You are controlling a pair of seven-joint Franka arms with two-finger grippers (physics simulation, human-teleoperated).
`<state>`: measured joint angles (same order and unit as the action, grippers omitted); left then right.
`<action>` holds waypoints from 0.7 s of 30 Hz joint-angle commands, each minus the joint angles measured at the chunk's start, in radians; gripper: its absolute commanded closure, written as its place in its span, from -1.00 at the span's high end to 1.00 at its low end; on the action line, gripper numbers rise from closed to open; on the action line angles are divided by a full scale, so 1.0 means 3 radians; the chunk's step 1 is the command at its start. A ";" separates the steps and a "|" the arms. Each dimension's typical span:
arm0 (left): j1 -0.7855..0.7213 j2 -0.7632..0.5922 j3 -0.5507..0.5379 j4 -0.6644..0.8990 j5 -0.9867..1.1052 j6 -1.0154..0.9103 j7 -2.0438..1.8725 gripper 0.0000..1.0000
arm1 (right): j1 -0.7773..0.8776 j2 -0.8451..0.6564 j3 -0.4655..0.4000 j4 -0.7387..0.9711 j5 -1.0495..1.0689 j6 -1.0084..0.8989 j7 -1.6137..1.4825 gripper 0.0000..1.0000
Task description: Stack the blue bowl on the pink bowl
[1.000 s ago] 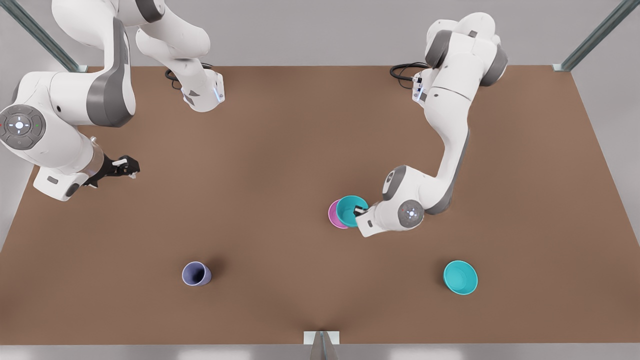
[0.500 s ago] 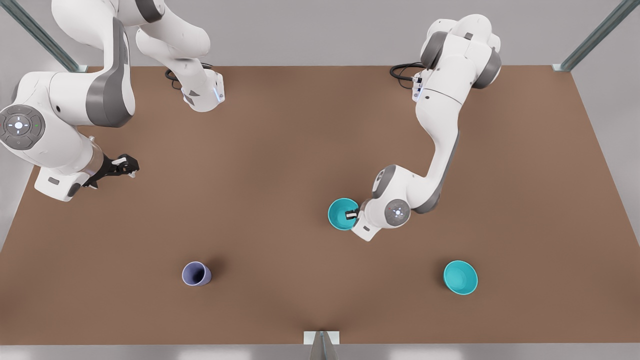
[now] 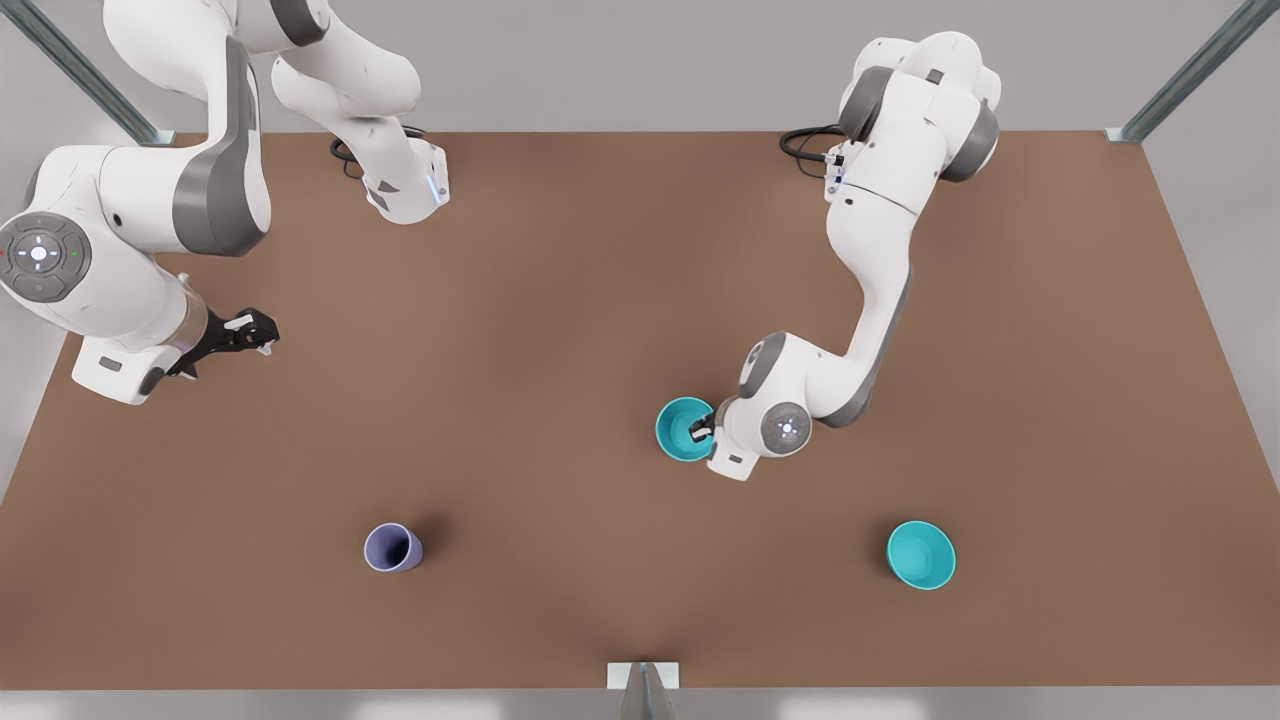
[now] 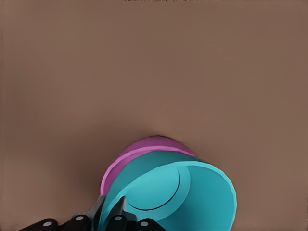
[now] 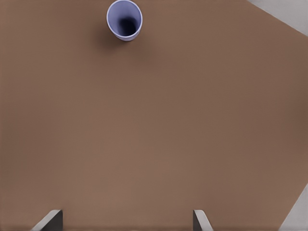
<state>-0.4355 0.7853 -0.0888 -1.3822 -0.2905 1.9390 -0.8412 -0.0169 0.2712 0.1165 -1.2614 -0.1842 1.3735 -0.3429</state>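
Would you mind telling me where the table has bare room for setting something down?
The widest bare stretch lies between the right gripper and the blue bowl, behind the purple cup. Another lies between the cup and the spare teal bowl. It is crowded where the left gripper holds the blue bowl on the pink bowl.

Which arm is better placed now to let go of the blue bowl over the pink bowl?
The left arm. Its tool grips the rim of the blue bowl, which sits in the pink bowl. The right tool waits open, far off.
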 commanded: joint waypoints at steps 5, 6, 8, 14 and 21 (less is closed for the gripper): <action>0.0388 -0.0475 0.0015 0.0031 0.0262 -0.0971 -0.0188 1.00 | 0.0000 -0.0004 0.0000 0.0002 0.0000 -0.0002 -0.0059 1.00; 0.0557 -0.0766 0.0015 0.0036 0.0538 -0.1349 0.0099 1.00 | 0.0000 -0.0004 0.0000 0.0002 0.0000 -0.0002 -0.0059 1.00; 0.0746 -0.1181 0.0015 0.0067 0.0810 -0.1789 0.0758 1.00 | 0.0000 -0.0004 0.0000 0.0002 0.0000 -0.0002 -0.0059 1.00; 0.1098 -0.1829 0.0004 0.0349 0.1132 -0.2541 0.3138 1.00 | 0.0000 -0.0004 0.0000 0.0002 0.0000 -0.0002 -0.0059 1.00; 0.1155 -0.1856 -0.0031 0.0358 0.1045 -0.2321 0.3060 1.00 | 0.0005 -0.0004 0.0000 0.0002 0.0000 -0.0007 -0.0059 1.00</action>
